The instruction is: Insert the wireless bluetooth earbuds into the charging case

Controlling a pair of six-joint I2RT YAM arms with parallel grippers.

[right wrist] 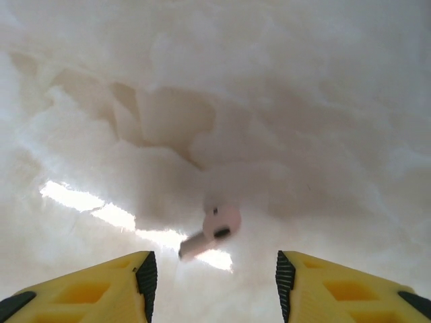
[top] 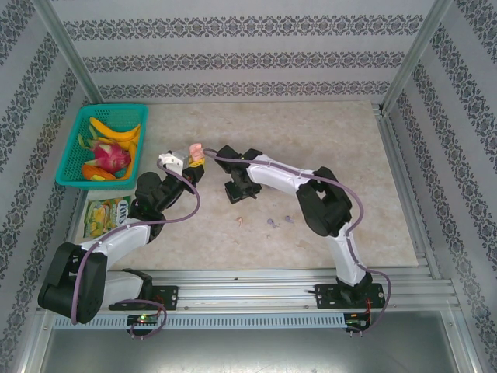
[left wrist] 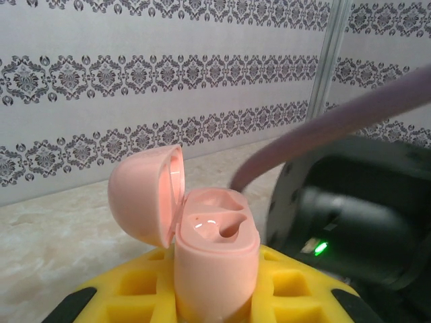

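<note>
The pale pink charging case [left wrist: 215, 259] stands upright between the yellow fingers of my left gripper [left wrist: 215, 306], which is shut on it. Its lid [left wrist: 141, 195] is hinged open to the left, and both sockets look empty. In the top view the case [top: 195, 152] is held up at the table's left centre. My right gripper [right wrist: 214, 286] is open, pointing down at the table. A pale pink earbud [right wrist: 215, 229], slightly blurred, sits between and just ahead of its fingers [right wrist: 128, 282], touching neither. My right gripper [top: 236, 189] is right of the case. Tiny light purple earbuds [top: 273, 224] lie on the table.
A green basket [top: 71, 159] of fruit stands at the far left, with a snack packet [top: 104, 215] in front of it. Another tiny pinkish piece [top: 241, 221] lies near the right gripper. The right arm's black body [left wrist: 363, 215] is close beside the case. Metal rails edge the table.
</note>
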